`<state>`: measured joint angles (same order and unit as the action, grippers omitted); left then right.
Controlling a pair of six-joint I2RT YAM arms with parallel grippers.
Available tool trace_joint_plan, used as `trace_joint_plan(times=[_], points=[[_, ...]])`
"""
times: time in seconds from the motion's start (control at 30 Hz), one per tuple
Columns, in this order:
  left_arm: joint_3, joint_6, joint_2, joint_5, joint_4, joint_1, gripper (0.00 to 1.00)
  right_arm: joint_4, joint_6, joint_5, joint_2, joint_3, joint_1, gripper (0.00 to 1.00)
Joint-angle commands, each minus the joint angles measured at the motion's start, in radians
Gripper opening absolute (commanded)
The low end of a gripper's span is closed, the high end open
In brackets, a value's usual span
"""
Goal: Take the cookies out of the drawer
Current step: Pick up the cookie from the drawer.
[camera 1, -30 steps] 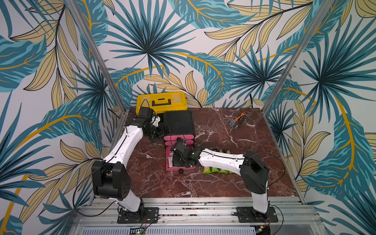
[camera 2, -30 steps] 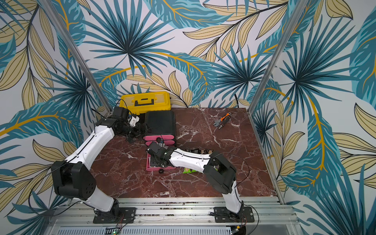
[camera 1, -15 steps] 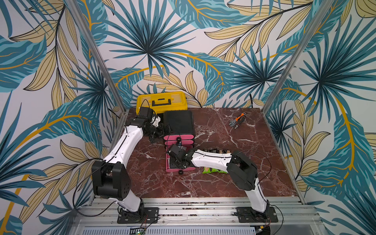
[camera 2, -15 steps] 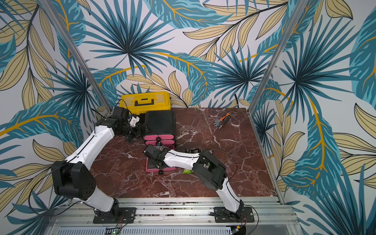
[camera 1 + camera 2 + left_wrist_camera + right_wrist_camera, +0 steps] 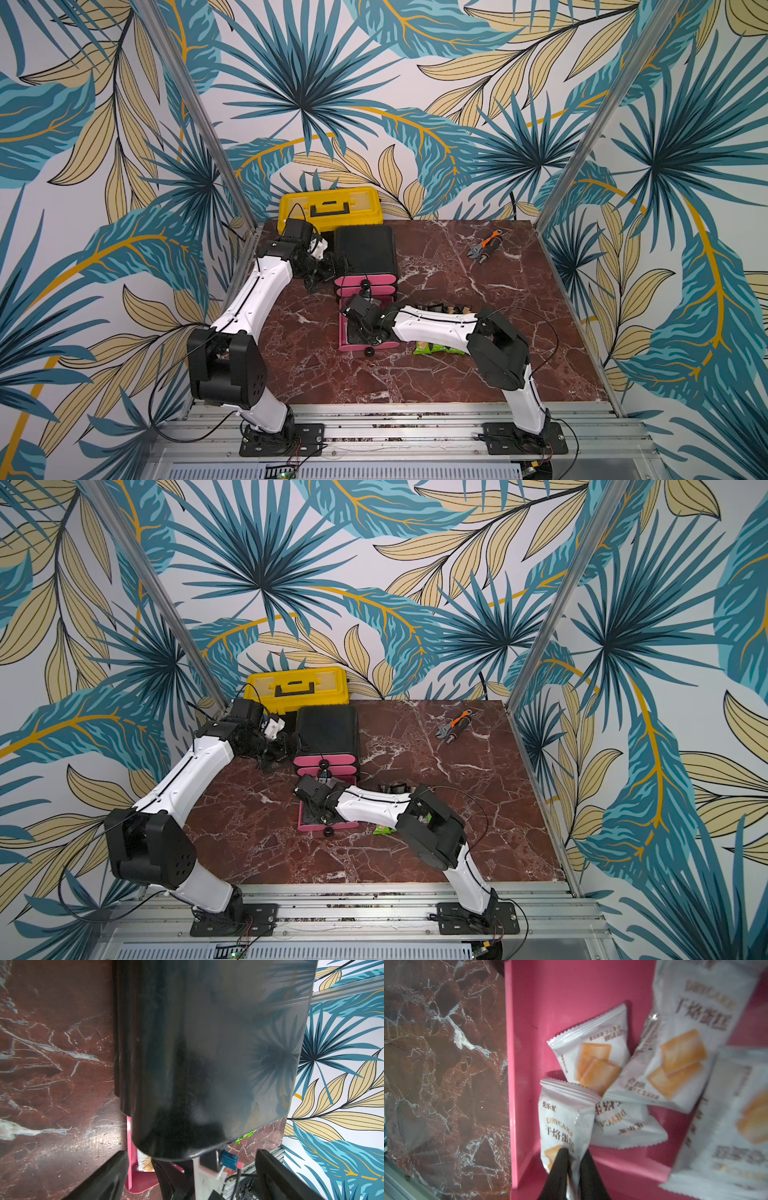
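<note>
Right jaws pinch one end of a white packet (image 5: pixel 564 1118) in a corner of the open drawer (image 5: pixel 525 1043); its long axis runs straight away from them, more white cookies (image 5: pixel 593 1059) just beyond. Lift likely goes up, then toward the counter's (image 5: pixel 457 374) right edge by green packets (image 5: pixel 438 348) and black packets (image 5: pixel 442 309). Left jaws wide, beside the cabinet (image 5: pixel 207 1053), farther off

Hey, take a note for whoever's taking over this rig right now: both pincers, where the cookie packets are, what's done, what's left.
Right pincer: shut on a white packet in the pink drawer.
Left pincer: open, beside the black cabinet.
Done: black packets and green packets lie on the table by the right arm.
To do: carry this one out, then the other white packets in the drawer.
</note>
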<state>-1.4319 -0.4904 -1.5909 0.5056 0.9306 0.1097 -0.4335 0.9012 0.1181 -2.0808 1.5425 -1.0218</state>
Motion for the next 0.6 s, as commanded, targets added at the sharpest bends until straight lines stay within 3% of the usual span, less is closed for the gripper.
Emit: trace_joint_plan(times=[0.0,0.2,0.57], points=[[0.0,-0.008,0.048,-0.017,-0.01,-0.002,1.0,-0.057,-0.028,0.067,0.123,-0.043,0.003,0.15],[0.01,-0.02,0.054,-0.01,-0.023,-0.002,1.0,-0.127,-0.021,0.089,0.247,-0.136,0.002,0.13],[0.044,-0.049,0.066,0.01,-0.068,0.001,1.0,-0.208,0.058,0.122,0.55,-0.46,0.001,0.11]])
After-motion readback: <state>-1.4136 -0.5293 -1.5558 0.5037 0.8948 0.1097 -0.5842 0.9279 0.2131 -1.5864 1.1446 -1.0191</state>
